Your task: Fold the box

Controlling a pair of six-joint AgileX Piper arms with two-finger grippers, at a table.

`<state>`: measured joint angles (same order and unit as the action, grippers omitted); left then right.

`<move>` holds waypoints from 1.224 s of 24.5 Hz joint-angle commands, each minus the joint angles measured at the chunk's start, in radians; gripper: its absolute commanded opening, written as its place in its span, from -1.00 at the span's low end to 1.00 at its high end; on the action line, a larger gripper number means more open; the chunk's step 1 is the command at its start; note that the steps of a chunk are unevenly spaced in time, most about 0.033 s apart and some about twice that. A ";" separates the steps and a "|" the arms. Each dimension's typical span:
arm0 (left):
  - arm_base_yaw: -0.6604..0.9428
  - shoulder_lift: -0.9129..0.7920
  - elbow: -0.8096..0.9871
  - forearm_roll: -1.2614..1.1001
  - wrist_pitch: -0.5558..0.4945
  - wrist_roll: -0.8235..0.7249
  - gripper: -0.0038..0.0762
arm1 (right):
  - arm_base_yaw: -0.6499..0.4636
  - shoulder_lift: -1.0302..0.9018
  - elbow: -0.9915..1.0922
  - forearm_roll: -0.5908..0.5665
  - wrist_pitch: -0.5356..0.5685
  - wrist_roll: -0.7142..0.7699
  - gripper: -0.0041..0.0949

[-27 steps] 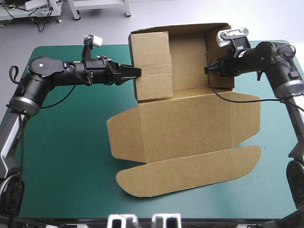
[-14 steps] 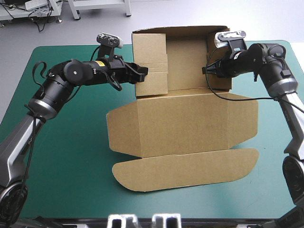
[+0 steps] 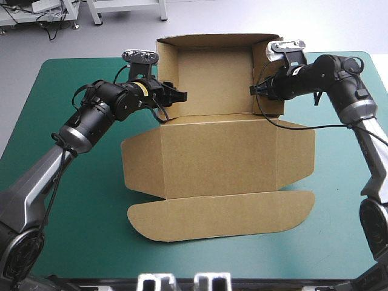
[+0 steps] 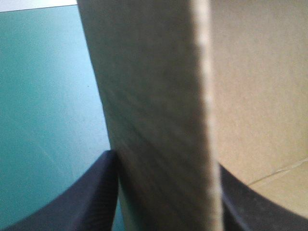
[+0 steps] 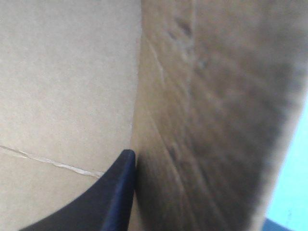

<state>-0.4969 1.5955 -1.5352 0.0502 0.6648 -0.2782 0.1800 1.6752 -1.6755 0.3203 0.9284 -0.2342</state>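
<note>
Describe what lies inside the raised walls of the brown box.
Only bare brown board shows inside the box. The left claw is closing on one side wall and the right claw pinches the other, each with one finger reaching inside. The teal-green cover beneath the tray is hidden by board.

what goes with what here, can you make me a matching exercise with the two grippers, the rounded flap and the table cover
Column one
1. left gripper
2. right gripper
3. rounded flap
4. table cover

Column two
a. teal-green
b. shut on the right wall of the box
c. lying flat on the table, on the robot's side of the box
d. closing on the left wall of the box

Pairs: 1-d, 2-b, 3-c, 4-a
</note>
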 commanded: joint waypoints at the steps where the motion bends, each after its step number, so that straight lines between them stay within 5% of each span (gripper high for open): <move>1: -0.005 -0.035 -0.032 -0.004 -0.055 -0.036 -0.40 | 0.004 -0.045 -0.032 0.098 -0.015 -0.010 -0.96; 5: -0.005 -0.033 -0.032 -0.010 -0.072 -0.023 -0.92 | 0.004 -0.034 -0.032 0.063 0.017 0.004 -0.96; 9: -0.005 -0.018 -0.032 -0.025 -0.058 -0.021 -0.92 | 0.004 -0.010 -0.032 0.013 0.056 0.032 -0.96; 21: -0.005 0.166 -0.032 -0.197 0.239 0.163 -0.92 | 0.005 0.117 -0.032 -0.156 0.321 0.060 -0.95; 26: -0.005 0.182 -0.032 -0.190 0.341 0.187 -0.92 | 0.112 0.166 -0.032 -0.329 0.319 0.105 -0.95; 30: -0.005 0.182 -0.032 -0.196 0.379 0.200 -0.92 | 0.154 0.176 -0.032 -0.247 0.256 0.120 -0.96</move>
<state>-0.4874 1.8368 -1.5364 -0.0735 1.0185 -0.1654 0.3288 1.8986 -1.6755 0.0333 1.2471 -0.1076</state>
